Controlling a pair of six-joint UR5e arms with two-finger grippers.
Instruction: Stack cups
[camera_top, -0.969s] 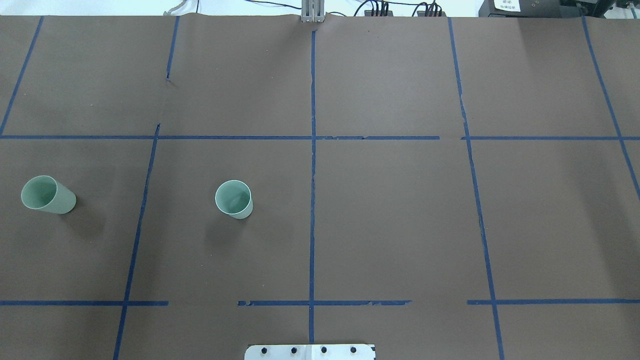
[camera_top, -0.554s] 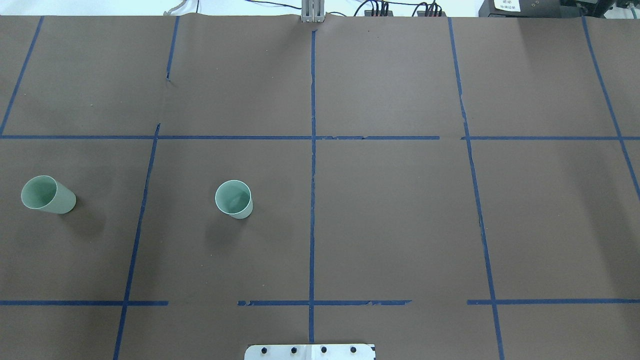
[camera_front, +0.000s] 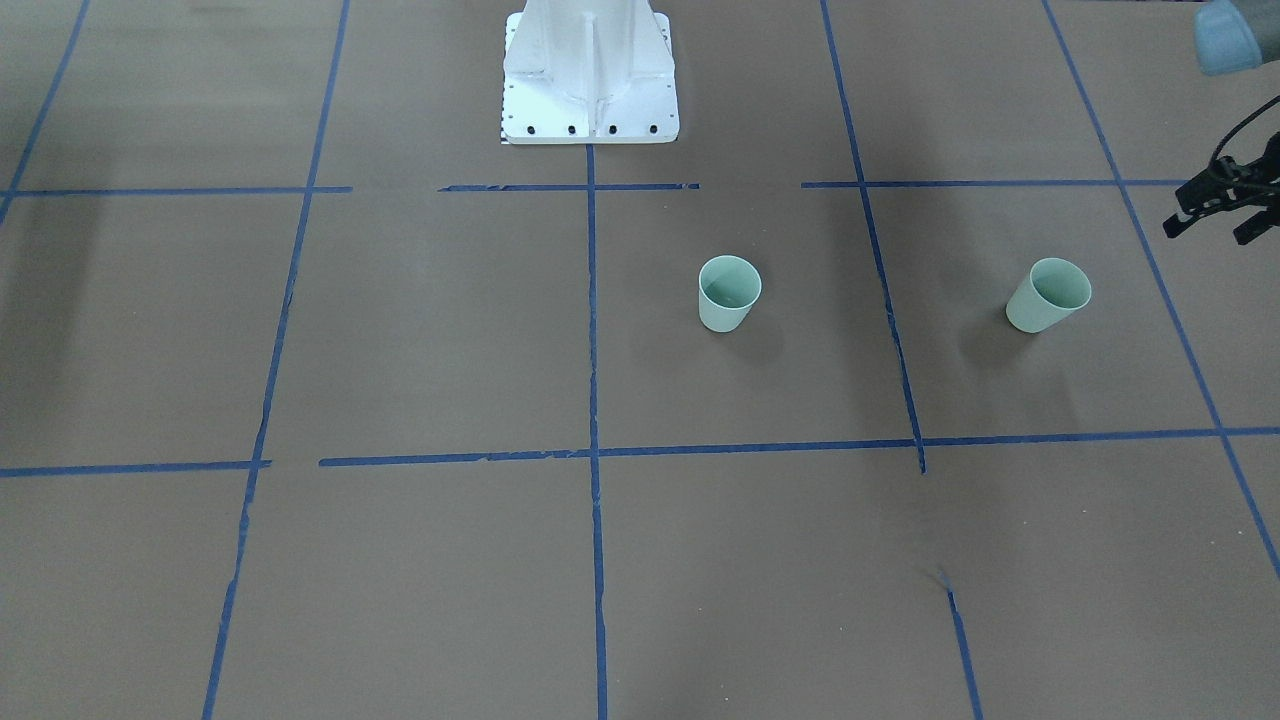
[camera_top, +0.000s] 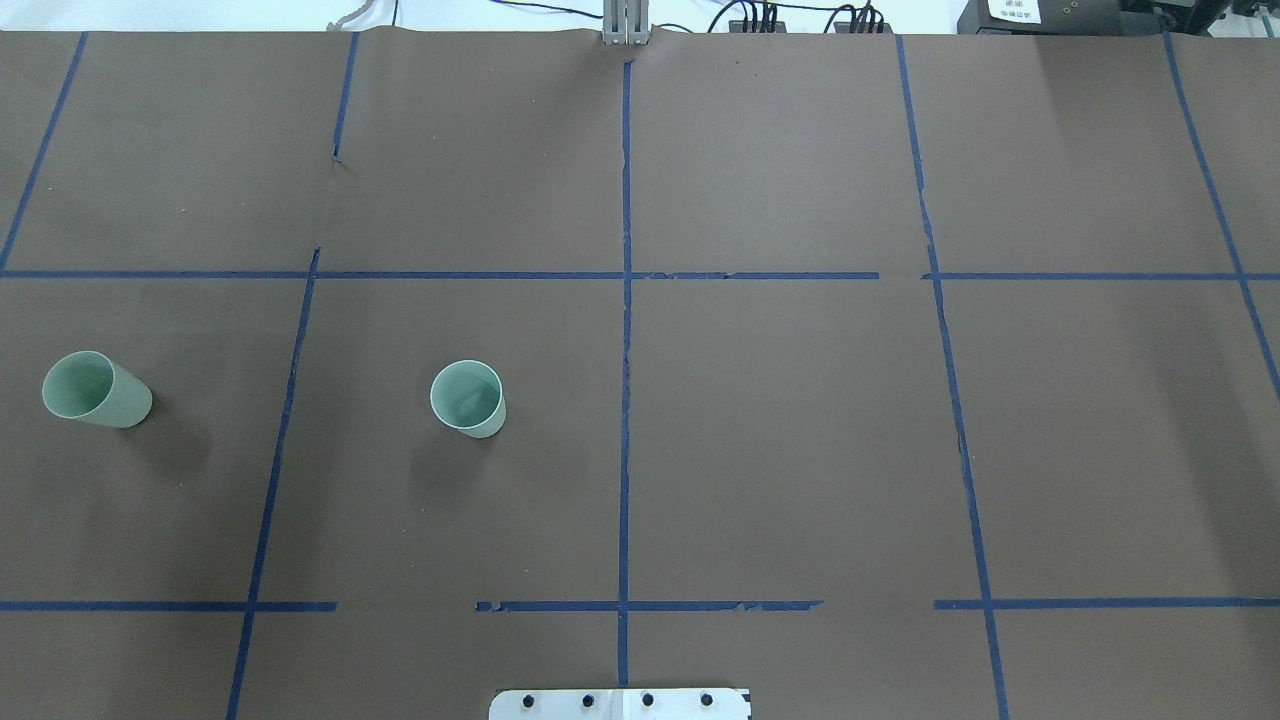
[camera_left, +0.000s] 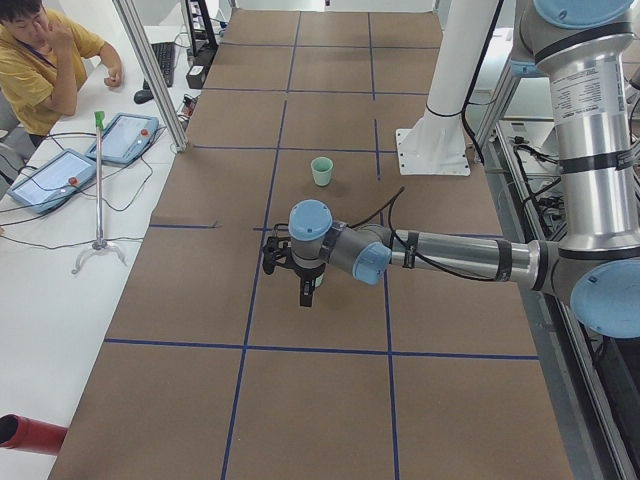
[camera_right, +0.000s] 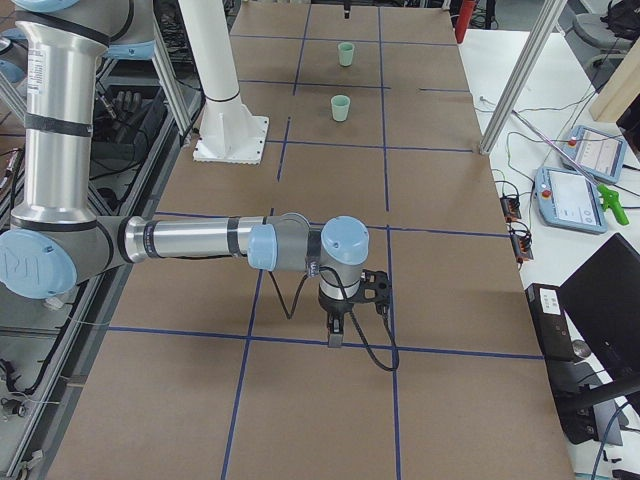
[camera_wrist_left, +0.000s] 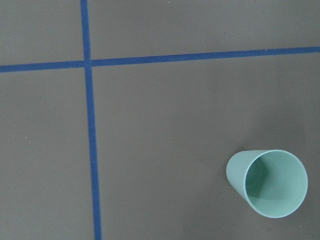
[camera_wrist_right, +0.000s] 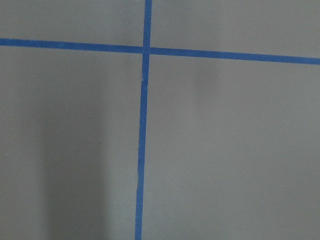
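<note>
1. Mint plastic, upright and well apart on the brown table cover (camera_top: 780, 450): overhead, the outer cup (camera_top: 95, 390) is sitting at 9 o'clock of the inner cup (camera_top: 467, 398).
2. Your left gripper (camera_front: 1208, 230) is hovering near the outer cup, fingers looking parted and holding nothing. Your right gripper (camera_right: 333, 338) is showing only side-on, so I cannot tell its spread.
3. You are risking a topple if a finger is clipping that light rim, or if an off-centre lowering is nudging the inner cup.
</note>
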